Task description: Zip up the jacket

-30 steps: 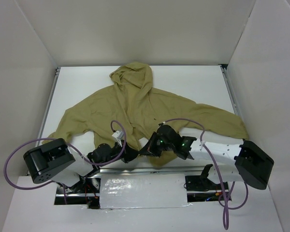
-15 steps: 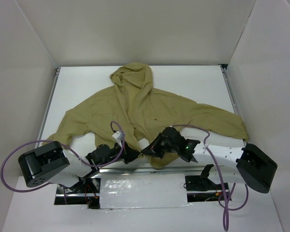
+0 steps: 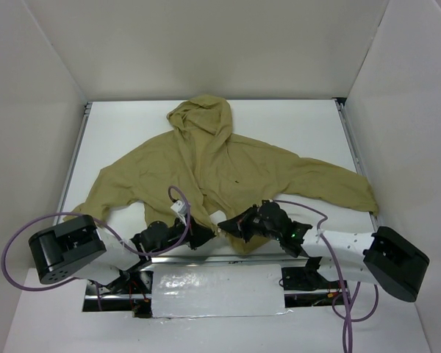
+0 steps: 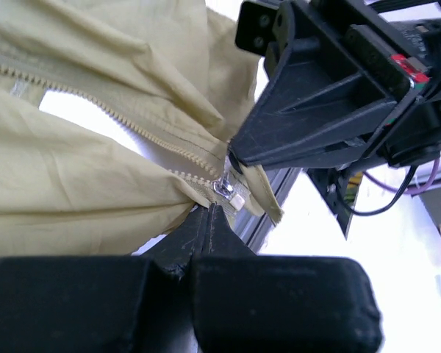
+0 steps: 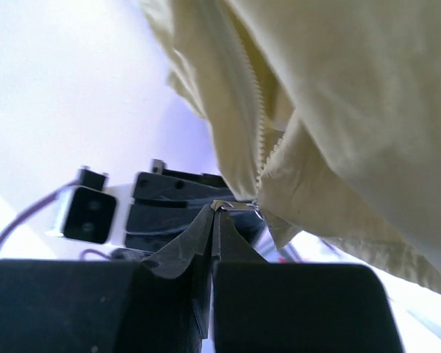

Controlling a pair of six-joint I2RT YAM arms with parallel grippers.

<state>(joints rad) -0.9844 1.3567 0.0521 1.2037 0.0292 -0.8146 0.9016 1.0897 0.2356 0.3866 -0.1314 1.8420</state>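
Note:
The olive-tan hooded jacket (image 3: pixel 206 158) lies flat on the white table (image 3: pixel 132 121), hood at the far side, sleeves spread. Its front zipper is open; the two rows of teeth (image 4: pixel 132 121) part above the slider (image 4: pixel 225 188) at the near hem. My left gripper (image 3: pixel 208 235) is shut on the hem fabric just below the slider, as the left wrist view (image 4: pixel 209 209) shows. My right gripper (image 3: pixel 225 224) is beside it, shut on the metal zipper pull (image 5: pixel 237 206). The right gripper's black body (image 4: pixel 316 88) fills the left wrist view's upper right.
The table's near edge is a metal rail (image 3: pixel 206 257) right under both grippers. A silver sheet (image 3: pixel 217 290) lies between the arm bases. Purple cables (image 3: pixel 15 246) loop beside each arm. White walls enclose the table on three sides.
My right arm has swung toward the near right, and its gripper has turned, staying close to the hem and the left gripper. The left gripper has stayed at the hem.

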